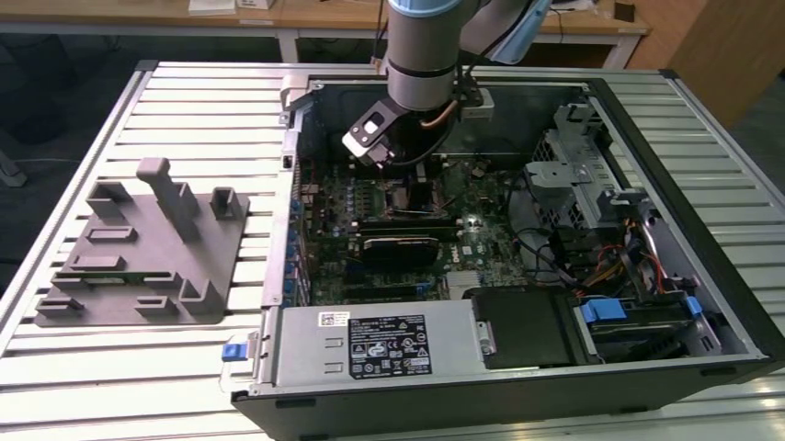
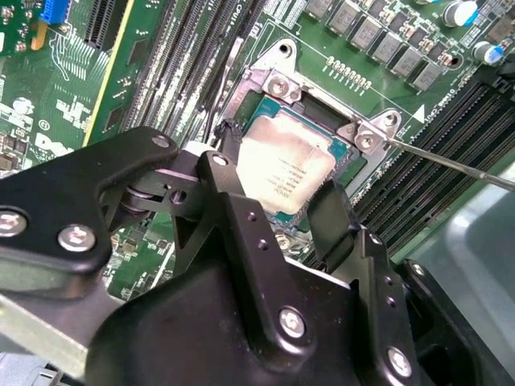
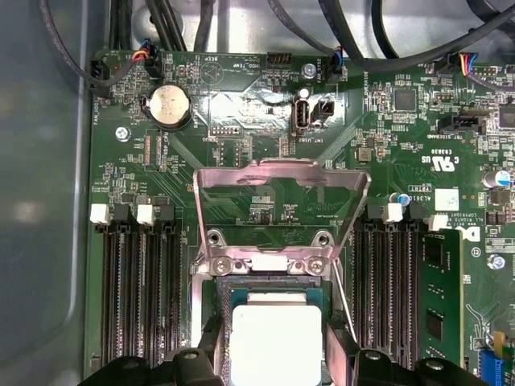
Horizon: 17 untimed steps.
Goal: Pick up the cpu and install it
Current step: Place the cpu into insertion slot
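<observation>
Item: cpu (image 2: pixel 286 165), a flat square chip with a pale silver top.
Location of cpu: lying level in the socket (image 3: pixel 278 296) on the motherboard (image 1: pixel 491 243), with a thin teal rim showing around it in both wrist views.
Gripper (image 2: pixel 278 181): black, 2 fingers (image 2: pixel 330 213), lowered over the socket and part open around 2 opposite edges of the cpu, not grasping it.
Arm (image 1: pixel 424 46): grey, reaching down into the open case, with its wrist over the middle of the board.
Retention frame (image 3: pixel 282 209): bright metal, swung up off the socket and hinged at the 2 screws just beside the cpu.
Lever (image 2: pixel 451 161): thin metal rod, slanting away from a corner of the socket.
Memory slots (image 3: pixel 137 297): 2 black banks, 1 on each side of the socket; a green memory module (image 3: pixel 441 297) stands just beside the other bank.
Coin battery (image 3: pixel 170 104): round, silver, on the board, well apart from the socket.
Computer case (image 1: pixel 723 303): black, lying on its side with the panel off, cables and a drive cage along the exterior view's right.
Power supply (image 1: pixel 368 344): grey box with a label, at the near edge of the case.
Grey tray (image 1: pixel 135 276): plastic with upright blocks, on the exterior view's left, apart from the case.
Table (image 1: pixel 184 101): slatted metal, carrying both case and tray.
</observation>
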{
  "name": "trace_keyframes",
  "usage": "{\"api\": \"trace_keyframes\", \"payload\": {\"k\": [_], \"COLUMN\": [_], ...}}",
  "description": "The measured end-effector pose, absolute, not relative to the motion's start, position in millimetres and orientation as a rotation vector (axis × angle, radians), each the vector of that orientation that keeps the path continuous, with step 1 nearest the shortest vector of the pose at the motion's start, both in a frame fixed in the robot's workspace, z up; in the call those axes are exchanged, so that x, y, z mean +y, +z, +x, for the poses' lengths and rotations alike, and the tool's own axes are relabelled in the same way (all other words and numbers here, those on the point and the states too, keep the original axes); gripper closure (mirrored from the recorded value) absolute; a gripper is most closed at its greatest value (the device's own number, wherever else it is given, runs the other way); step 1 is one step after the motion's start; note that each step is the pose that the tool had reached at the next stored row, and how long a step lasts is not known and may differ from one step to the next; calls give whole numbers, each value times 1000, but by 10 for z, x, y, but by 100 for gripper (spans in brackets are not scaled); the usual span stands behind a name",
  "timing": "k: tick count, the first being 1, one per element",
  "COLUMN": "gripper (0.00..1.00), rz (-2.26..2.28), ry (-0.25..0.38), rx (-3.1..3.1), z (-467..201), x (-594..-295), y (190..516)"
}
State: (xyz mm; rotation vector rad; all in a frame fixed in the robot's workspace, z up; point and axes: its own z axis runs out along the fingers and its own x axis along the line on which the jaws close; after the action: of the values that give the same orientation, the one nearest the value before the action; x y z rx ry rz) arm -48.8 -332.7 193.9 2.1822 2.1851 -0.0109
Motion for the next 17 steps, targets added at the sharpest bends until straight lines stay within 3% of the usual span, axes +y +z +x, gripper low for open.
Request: {"api": "trace_keyframes", "payload": {"k": [14,17], "gripper": [39,46], "rz": [2182,2182], "ry": [-11,-12], "rx": [2185,2185], "z": [-488,-489], "x": [-3328,-3328], "y": [1933,1934]}}
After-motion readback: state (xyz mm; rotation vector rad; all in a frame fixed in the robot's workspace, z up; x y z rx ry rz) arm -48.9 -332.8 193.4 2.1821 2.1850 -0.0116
